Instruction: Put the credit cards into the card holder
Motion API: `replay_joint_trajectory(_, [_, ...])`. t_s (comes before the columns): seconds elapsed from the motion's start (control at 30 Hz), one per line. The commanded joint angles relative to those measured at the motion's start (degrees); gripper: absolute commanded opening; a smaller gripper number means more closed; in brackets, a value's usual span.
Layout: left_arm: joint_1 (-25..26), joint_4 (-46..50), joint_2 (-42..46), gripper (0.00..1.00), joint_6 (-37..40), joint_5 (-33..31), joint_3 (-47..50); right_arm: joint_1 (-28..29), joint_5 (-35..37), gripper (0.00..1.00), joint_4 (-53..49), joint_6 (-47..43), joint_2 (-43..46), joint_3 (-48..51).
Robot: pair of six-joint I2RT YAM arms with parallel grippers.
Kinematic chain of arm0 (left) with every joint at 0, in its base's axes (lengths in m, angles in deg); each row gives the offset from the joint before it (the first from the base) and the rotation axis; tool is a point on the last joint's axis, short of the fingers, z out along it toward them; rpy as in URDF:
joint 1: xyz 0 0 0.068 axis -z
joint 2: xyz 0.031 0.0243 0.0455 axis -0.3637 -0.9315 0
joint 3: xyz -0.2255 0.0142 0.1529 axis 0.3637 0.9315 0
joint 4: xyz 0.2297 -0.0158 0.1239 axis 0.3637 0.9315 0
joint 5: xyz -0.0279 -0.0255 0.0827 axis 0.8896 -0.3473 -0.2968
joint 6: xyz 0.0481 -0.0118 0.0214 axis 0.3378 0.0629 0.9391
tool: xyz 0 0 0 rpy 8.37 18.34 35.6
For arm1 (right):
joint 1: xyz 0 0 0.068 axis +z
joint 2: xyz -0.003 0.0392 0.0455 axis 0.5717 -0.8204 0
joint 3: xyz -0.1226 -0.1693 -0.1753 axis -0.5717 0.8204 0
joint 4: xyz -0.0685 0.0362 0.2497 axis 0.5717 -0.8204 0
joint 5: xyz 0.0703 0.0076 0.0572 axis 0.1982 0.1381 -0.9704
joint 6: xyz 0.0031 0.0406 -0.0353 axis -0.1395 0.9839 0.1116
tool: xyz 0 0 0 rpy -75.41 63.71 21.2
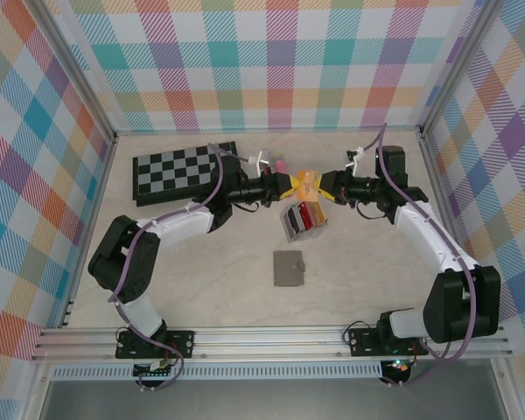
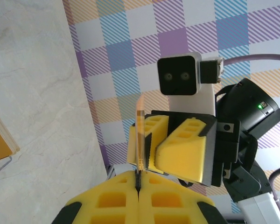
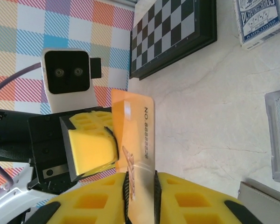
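I see my left hand (image 2: 138,179) clamped tight on the lower edge of an orange card (image 3: 135,126), which stands edge-on between its yellow pads. My right hand (image 3: 141,179) faces it from the other side. Its pads stand narrowly parted with the same card in the gap, and I cannot tell whether either pad touches it. From above, the card hangs over the desk (image 1: 201,280) between the two hands, just beyond the rack (image 1: 290,229), where the red and dark cards (image 1: 304,215) stand upright. The card holder (image 1: 289,269) lies flat and closed on the desk nearer the arm bases, apart from the rack. A chessboard (image 1: 184,171) sits at the far left.
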Motion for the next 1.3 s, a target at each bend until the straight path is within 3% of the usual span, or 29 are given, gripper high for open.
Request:
replay_joint_trajectory(0.0, [-0.2,-1.5,0.5,0.00,0.8,2.5,-0.4,-0.4,-4.0,0.18,0.6,-1.5,-0.6,-2.2])
replay_joint_trajectory(0.2, [-0.2,0.6,0.5,0.01,1.4,1.5,0.0,-0.4,-5.8,0.06,-0.4,-2.8,-0.1,-2.4])
replay_joint_trajectory(0.37, [-0.2,10.4,3.1,0.40,6.0,-3.4,1.2,-0.2,1.7,0.02,-11.7,-9.8,2.1,-3.8])
replay_joint_trajectory(0.47, [-0.2,24.0,6.7,0.55,11.0,-11.7,2.5,2.2,11.4,0.01,-19.0,-13.7,4.5,-3.4])
replay_joint_trajectory(0.53, [-0.1,31.1,9.9,0.57,13.1,-18.7,4.8,6.8,21.4,0.00,-22.7,-15.2,6.1,-2.3])
replay_joint_trajectory(0.63, [0.3,37.1,13.9,0.61,15.5,-24.3,7.7,14.6,33.0,0.00,-23.9,-12.1,7.2,1.6])
replay_joint_trajectory(0.83, [2.4,48.2,18.0,0.63,20.0,-29.4,9.2,27.4,41.1,0.00,-18.7,-4.3,6.0,9.1])
replay_joint_trajectory(1.27, [7.9,56.6,15.1,0.66,22.3,-33.4,7.4,28.2,46.9,0.00,-18.8,-1.7,3.4,15.1])
